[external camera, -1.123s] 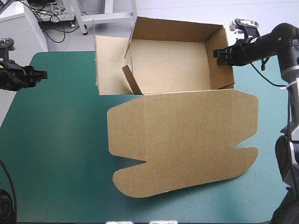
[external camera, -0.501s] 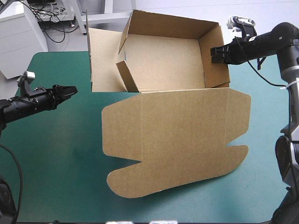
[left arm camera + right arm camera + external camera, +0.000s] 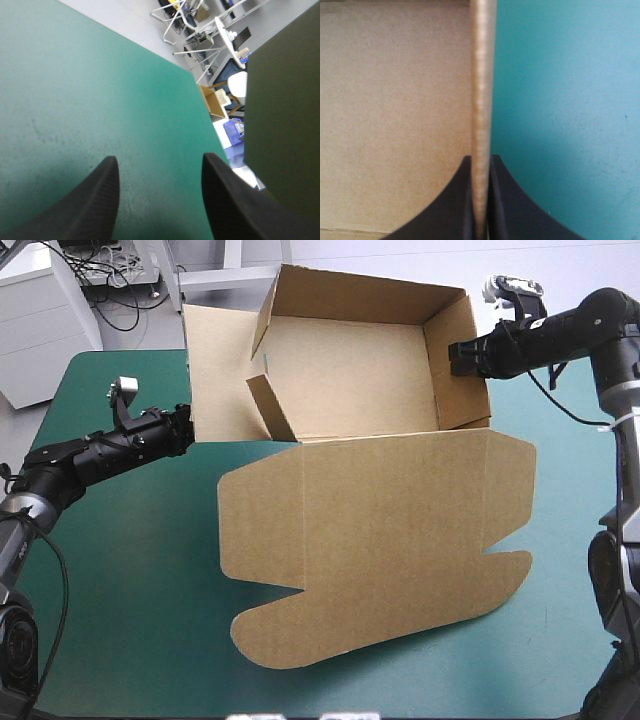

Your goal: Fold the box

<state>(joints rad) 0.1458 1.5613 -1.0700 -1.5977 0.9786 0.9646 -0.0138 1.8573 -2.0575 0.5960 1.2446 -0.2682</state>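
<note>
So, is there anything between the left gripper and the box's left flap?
Nothing visible does. The left gripper is open, with its tips almost at the left flap of the box. Only bare teal-green cover lies around it. The right gripper is shut on the right wall.

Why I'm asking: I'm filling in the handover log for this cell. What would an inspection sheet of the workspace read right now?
Surface: teal-green cover, lying flat.
Job's things: box as a part-built tray; back wall and right wall raised, left panel not tucked, lid flat toward the table's near edge.
Clutter: nothing seen.
Grippers: right gripper shut on the right wall; left gripper open beside the left panel, nothing between its fingers.
Cables: a tangle of black ones behind the table, at the back left, besides the arms' own.
Surroundings: nothing seen at or over the table top.
</note>
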